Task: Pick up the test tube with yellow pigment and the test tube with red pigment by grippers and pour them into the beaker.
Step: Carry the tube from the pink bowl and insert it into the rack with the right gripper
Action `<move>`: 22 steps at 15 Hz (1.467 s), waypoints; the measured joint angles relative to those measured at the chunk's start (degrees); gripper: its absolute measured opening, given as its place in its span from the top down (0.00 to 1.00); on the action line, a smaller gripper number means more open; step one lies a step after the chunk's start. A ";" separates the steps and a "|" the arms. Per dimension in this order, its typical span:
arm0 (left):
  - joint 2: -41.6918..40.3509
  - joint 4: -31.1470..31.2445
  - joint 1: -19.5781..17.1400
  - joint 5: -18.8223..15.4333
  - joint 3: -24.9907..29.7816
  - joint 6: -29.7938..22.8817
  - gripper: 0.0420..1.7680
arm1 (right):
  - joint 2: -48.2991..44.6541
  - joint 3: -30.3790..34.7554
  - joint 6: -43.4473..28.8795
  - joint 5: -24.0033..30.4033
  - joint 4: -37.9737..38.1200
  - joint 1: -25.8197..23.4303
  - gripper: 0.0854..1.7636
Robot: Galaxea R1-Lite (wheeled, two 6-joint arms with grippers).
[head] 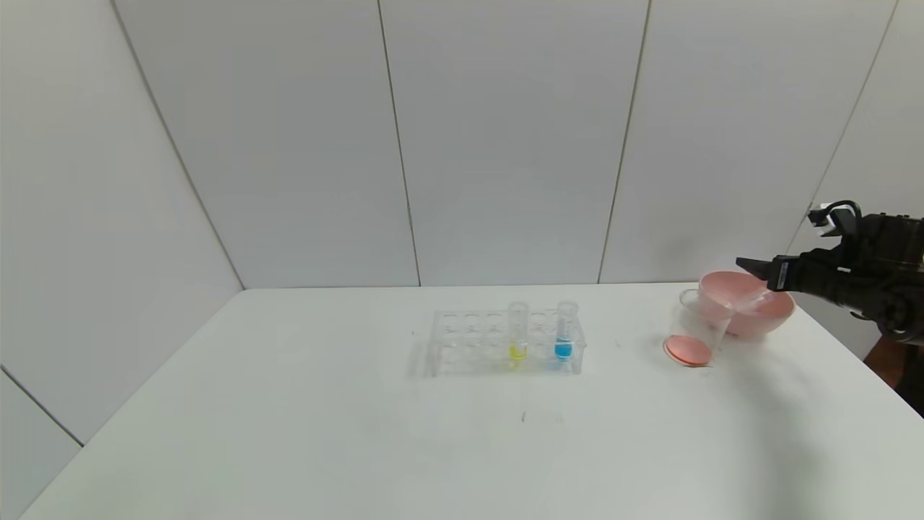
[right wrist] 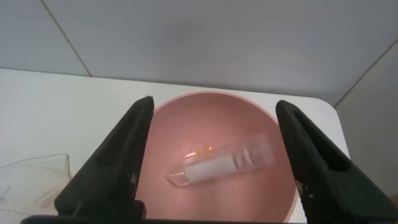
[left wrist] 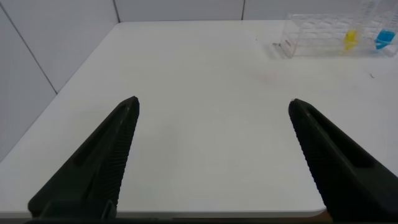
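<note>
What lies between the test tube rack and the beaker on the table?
Nothing: in the head view the table is bare between the rack and the beaker.

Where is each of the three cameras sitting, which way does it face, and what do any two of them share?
Head view: on the head, looking down at the table; right gripper shows over the pink bowl.
Left wrist view: on the left arm, looking across the table; left gripper open, empty.
Right wrist view: on the right arm, looking down into the pink bowl; right gripper open over an emptied tube.
Shared: head and left wrist both show the rack and the test tube with yellow pigment.
</note>
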State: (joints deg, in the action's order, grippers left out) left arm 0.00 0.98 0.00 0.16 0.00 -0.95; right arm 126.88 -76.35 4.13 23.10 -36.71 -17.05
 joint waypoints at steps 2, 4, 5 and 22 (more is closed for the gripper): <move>0.00 0.00 0.00 -0.02 0.00 0.00 0.03 | -1.72 1.10 -0.06 0.00 0.00 0.22 0.17; 0.00 0.00 0.00 0.00 0.00 0.00 0.03 | -4.80 3.19 -0.23 -0.06 0.06 1.24 0.14; 0.00 0.00 0.00 0.00 0.00 0.00 0.03 | -6.70 4.72 -0.26 -0.20 0.09 2.15 0.13; 0.00 0.00 0.00 0.00 0.00 0.00 0.03 | -31.93 33.72 -7.68 -33.59 -0.71 40.17 0.04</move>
State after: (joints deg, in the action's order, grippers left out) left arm 0.00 0.98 0.00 0.16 0.00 -0.95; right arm 94.95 -42.63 -3.55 -10.48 -37.41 23.11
